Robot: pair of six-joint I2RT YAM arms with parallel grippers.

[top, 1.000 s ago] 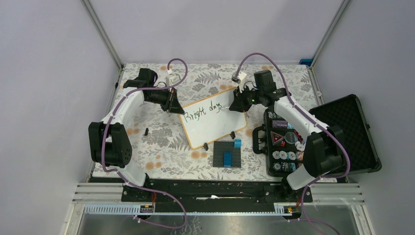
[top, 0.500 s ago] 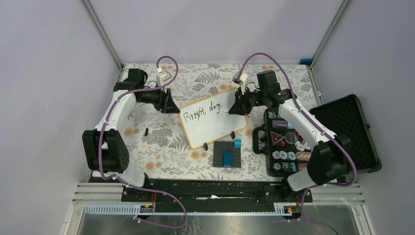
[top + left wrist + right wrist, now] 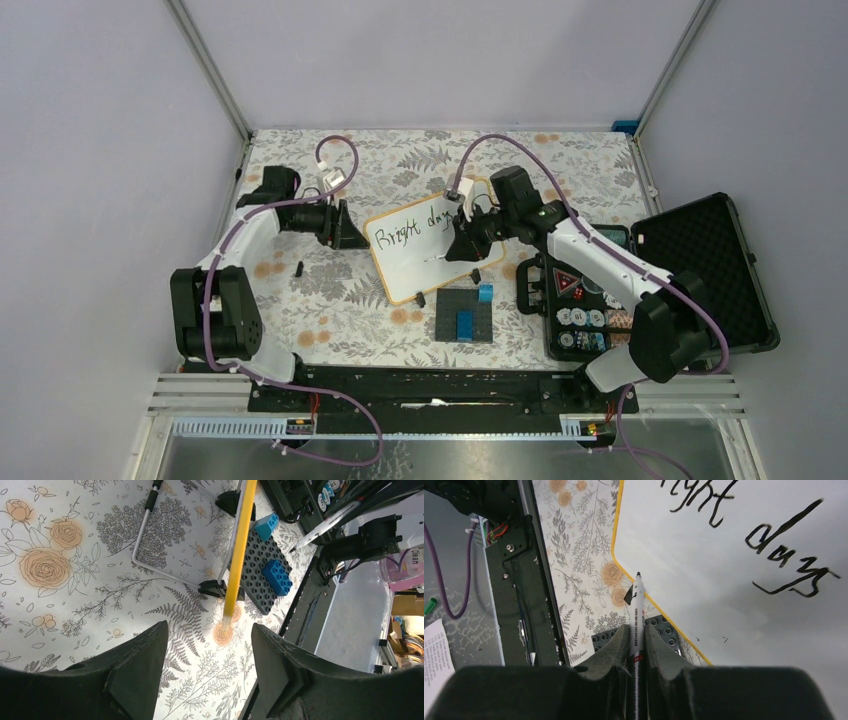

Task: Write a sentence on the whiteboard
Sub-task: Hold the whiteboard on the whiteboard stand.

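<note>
Whiteboard check: your right gripper has its jaws closed on a marker. The tip is over bare board below the sentence, which reads "Bright days"; contact cannot be told. Your left gripper has its jaws apart and empty, just beside the board's left edge. The board stands tilted mid-counter.

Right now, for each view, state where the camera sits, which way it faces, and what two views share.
Top external: above and behind, looking down on the table; left arm and right arm show.
Left wrist: faces the whiteboard edge-on; open left gripper shows.
Right wrist: faces the whiteboard's written face; right gripper clamps a marker.
Both wrists share the brick plate.
</note>
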